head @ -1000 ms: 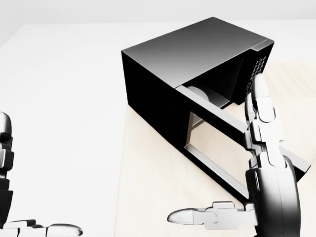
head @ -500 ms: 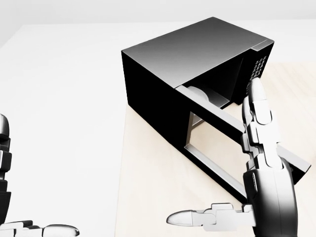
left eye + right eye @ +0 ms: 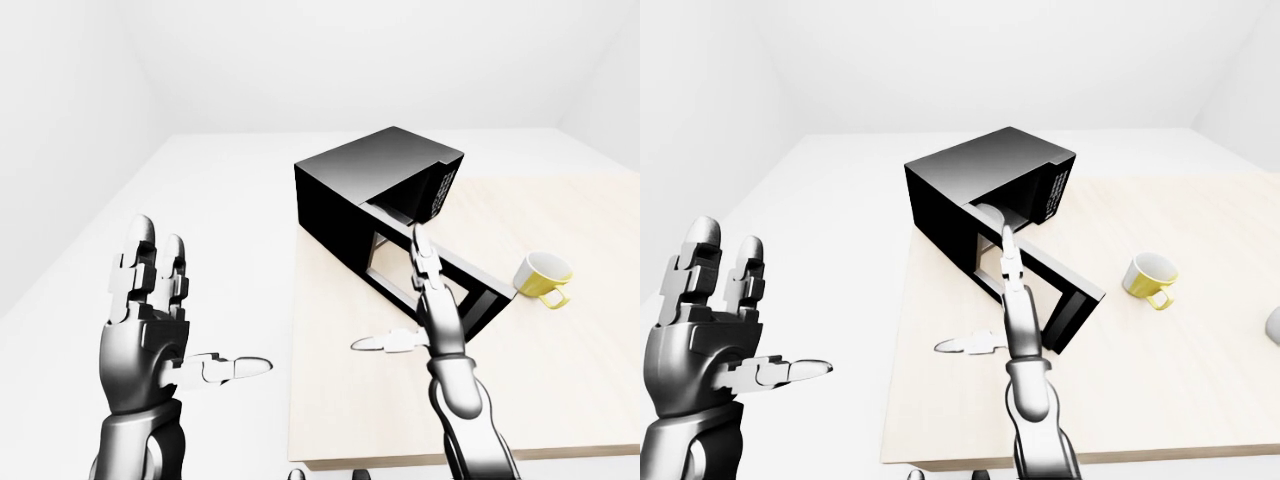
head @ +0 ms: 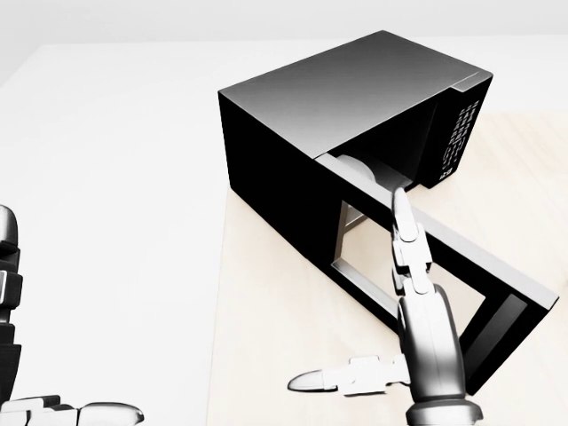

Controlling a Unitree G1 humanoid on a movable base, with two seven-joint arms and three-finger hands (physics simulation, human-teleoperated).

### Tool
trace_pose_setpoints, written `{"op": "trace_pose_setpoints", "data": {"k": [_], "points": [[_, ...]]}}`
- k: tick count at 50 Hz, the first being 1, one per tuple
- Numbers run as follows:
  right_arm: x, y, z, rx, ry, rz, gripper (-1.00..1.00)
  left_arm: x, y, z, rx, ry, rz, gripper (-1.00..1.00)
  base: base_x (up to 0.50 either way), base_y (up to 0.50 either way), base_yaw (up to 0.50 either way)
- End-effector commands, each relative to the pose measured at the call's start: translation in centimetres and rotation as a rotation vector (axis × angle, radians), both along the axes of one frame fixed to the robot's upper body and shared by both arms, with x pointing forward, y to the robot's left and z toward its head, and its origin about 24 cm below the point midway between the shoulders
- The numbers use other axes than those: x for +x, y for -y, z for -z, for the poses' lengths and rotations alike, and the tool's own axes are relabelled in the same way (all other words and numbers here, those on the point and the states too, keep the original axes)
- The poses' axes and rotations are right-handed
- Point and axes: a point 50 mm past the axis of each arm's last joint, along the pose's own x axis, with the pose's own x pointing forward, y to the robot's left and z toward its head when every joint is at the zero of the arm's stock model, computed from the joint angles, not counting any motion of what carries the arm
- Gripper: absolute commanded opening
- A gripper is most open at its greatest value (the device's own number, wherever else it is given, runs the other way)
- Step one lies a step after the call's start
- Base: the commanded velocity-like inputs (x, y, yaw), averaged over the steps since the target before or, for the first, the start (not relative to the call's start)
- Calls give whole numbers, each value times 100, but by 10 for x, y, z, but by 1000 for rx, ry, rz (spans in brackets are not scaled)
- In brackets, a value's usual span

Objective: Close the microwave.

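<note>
The black microwave [image 4: 355, 89] stands on the light wooden table [image 3: 560, 380], near its left edge. Its door [image 4: 497, 266] hangs wide open, swung out toward the bottom right of the head view, and the dark cavity shows behind it. My right hand [image 4: 359, 297] is open, with fingers [image 4: 410, 244] pointing up across the door's window frame and the thumb stretched left over the table. Whether it touches the door I cannot tell. My left hand [image 3: 205, 310] is open and empty, raised at the left, off the table.
A yellow mug [image 3: 542, 277] stands on the table to the right of the door's free end. A small grey thing [image 3: 1273, 325] shows at the right edge of the right-eye view. White floor lies left of the table.
My right hand has moved left, from the door's free end to its window, and forward. The door and my left hand have hardly moved.
</note>
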Motion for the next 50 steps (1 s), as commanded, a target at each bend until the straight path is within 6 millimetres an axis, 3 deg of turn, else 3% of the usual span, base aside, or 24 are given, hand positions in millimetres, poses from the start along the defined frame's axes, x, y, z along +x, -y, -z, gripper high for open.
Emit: {"op": "trace_pose_setpoints", "data": {"k": [1, 12, 29, 50], "points": [[16, -2, 31, 5, -106, -1, 100, 1, 0, 0, -1, -1, -1, 100, 0, 0, 0], [25, 0, 47, 8, -143, 7, 100, 1, 0, 1, -2, -6, -1, 100, 0, 0, 0], [31, 3, 44, 12, -144, 23, 100, 1, 1, 1, 1, -8, 0, 100, 0, 0, 0], [69, -3, 46, 23, -143, 32, 100, 1, 1, 2, 3, -10, 3, 100, 0, 0, 0]]}}
